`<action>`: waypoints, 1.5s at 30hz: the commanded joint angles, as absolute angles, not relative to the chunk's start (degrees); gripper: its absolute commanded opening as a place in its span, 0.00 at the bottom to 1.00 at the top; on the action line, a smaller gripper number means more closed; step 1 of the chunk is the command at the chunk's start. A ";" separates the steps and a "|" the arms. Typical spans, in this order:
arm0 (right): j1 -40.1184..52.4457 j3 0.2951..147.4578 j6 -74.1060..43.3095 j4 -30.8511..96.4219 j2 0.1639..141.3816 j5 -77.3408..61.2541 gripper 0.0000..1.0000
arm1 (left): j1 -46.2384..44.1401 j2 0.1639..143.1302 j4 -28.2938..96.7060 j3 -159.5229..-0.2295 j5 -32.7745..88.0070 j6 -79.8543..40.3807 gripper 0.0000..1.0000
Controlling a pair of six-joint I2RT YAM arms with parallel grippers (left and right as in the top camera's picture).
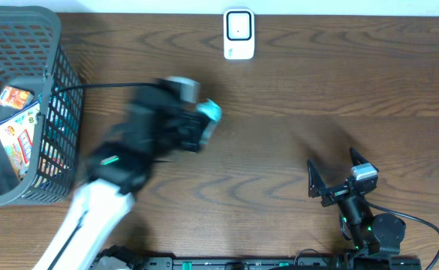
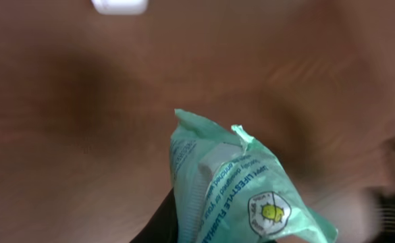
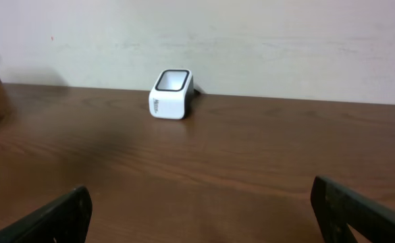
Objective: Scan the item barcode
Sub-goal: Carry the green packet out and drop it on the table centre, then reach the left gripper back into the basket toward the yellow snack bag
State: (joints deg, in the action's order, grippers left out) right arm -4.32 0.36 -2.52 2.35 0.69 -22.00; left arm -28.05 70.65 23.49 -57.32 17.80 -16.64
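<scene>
- Two arms stand at the wooden table (image 1: 279,97); the left one shows blurred from overhead.
- Left gripper (image 1: 202,126) is clamped on a teal packet (image 1: 212,112), right of the basket (image 1: 54,75) and short of the white scanner (image 1: 239,34).
- Right gripper (image 1: 333,169) sits near the table's front edge, jaws spread wide, holding nothing.

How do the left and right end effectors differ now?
The left end effector is shut on a teal packet; the right end effector is open and empty. The left end effector is blurred, nearer the white scanner; the right end effector is sharp, close to its base. Both are dark.
</scene>
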 commanded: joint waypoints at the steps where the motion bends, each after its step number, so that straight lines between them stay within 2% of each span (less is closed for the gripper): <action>1: -4.03 0.32 -2.09 2.61 0.49 -21.50 0.99 | -35.38 80.16 17.96 -55.55 4.91 -15.00 0.07; 4: -4.03 0.32 -2.09 2.61 0.49 -21.50 0.99 | -39.24 90.08 10.07 -55.55 0.51 -15.51 0.07; 8: -4.03 0.32 -2.09 2.61 0.49 -21.50 0.99 | -40.36 100.29 1.96 -55.55 -0.71 -23.44 0.08; 9: -4.03 0.32 -2.09 2.61 0.49 -21.50 0.99 | -40.32 101.80 0.71 -55.57 -0.69 -24.73 0.11; 10: -4.03 0.32 -2.09 2.61 0.49 -21.50 0.99 | -40.29 102.69 -0.21 -55.64 -0.71 -24.99 0.47; 12: -4.03 0.32 -2.09 2.61 0.49 -21.50 0.99 | -40.14 102.50 -0.36 -56.29 -0.71 -24.95 0.98; 20: -4.03 0.32 -2.09 2.61 0.49 -21.50 0.99 | -37.12 85.27 13.26 -72.58 -3.62 -13.02 0.98; 23: -4.03 0.32 -2.09 2.61 0.49 -21.50 0.99 | -33.89 77.41 17.17 -77.84 -17.67 -10.63 0.98; 27: -4.03 0.32 -2.09 2.61 0.49 -21.50 0.99 | -25.71 68.66 16.67 -78.89 -46.39 -10.35 0.98; 29: -4.03 0.32 -2.09 2.61 0.49 -21.50 0.99 | -19.18 66.43 17.21 -78.87 -54.00 -11.09 0.98; 31: -4.03 0.32 -2.09 2.61 0.49 -21.50 0.99 | -10.72 65.63 19.53 -78.87 -55.70 -14.72 0.98; 33: -4.03 0.32 -2.09 2.61 0.49 -21.50 0.99 | -1.56 65.84 24.03 -78.87 -51.27 -20.14 0.98; 40: -4.03 0.32 -2.09 2.61 0.49 -21.50 0.99 | 30.22 74.72 32.91 -78.89 -8.12 -22.63 0.98; 45: -4.03 0.32 -2.09 2.61 0.49 -21.50 0.99 | 40.88 83.83 33.65 -78.89 10.76 -15.86 0.98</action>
